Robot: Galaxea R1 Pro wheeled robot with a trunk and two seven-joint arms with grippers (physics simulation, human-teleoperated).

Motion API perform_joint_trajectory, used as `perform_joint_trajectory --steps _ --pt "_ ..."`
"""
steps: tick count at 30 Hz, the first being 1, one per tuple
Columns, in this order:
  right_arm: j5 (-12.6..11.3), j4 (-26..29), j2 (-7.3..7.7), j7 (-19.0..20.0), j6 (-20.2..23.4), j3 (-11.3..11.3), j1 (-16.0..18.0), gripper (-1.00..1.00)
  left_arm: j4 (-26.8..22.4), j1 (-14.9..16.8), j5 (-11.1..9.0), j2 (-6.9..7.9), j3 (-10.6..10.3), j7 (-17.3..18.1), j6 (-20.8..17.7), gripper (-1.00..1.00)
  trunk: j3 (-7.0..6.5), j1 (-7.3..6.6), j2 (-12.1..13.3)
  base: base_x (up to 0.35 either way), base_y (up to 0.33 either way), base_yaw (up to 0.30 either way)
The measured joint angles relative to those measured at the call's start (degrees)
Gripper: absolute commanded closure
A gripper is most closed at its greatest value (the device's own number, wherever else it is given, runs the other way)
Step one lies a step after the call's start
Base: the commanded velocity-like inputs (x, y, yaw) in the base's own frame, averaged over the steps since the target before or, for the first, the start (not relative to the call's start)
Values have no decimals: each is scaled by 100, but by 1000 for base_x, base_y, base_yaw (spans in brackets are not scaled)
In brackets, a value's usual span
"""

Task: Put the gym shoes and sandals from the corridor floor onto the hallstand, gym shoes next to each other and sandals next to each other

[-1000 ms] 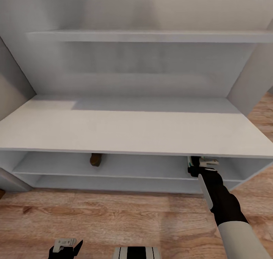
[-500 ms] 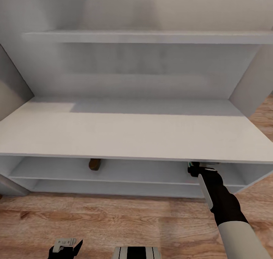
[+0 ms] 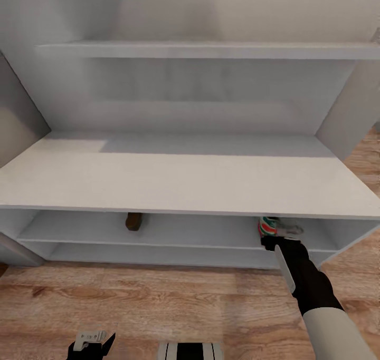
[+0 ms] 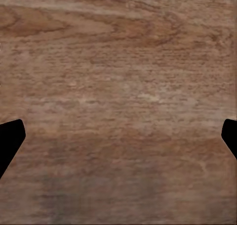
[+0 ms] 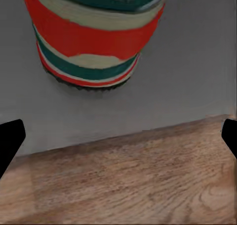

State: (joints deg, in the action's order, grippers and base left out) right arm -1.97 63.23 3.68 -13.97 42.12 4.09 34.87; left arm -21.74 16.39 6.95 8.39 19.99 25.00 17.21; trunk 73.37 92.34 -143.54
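One gym shoe (image 3: 266, 226) stands on the upper open shelf of the white hallstand (image 3: 179, 181), at the right, only its red and green heel showing under the bench top. In the right wrist view that heel (image 5: 94, 37) rests on the grey shelf board (image 5: 197, 62), just beyond my fingertips. My right gripper (image 3: 281, 235) is open at the shelf's front edge, apart from the shoe. A brown sandal (image 3: 133, 221) lies on the same shelf, left of centre. My left gripper (image 3: 93, 341) hangs open over the corridor floor (image 4: 118, 76).
A white wall shelf rises above the bench top. The hallstand's side panels (image 3: 348, 112) close it in at left and right. Wood plank floor (image 3: 158, 291) runs between the rack and my base (image 3: 190, 351).
My right gripper has drawn back a little toward the shelf's front edge, and the gym shoe's red and green heel now shows ahead of it. The head view dipped and came back.
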Motion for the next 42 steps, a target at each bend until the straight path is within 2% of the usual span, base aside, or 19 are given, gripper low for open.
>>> perform_joint_trajectory --steps 18,24,28,33,42 --pt "6 -98 18 -4 -7 -3 0 -100 0 0 0 0 0 0 1 -100 0 0 0 -333 0 0" --pt "-9 -654 25 5 -30 3 0 -100 0 0 -3 3 11 -5 8 -100 0 0 0 -332 0 0" --pt "-15 -1230 26 10 -212 0 0 -100 0 0 -7 7 34 -8 17 -100 0 -1 0 -244 0 0" --pt "-20 -1941 27 19 -899 -1 0 -100 0 0 -10 8 52 -13 23 -100 0 -2 0 -96 0 0" --pt "-10 -3543 28 205 -2823 -3 1 -100 0 0 -25 8 72 -37 32 -100 0 -3 0 -23 0 0"
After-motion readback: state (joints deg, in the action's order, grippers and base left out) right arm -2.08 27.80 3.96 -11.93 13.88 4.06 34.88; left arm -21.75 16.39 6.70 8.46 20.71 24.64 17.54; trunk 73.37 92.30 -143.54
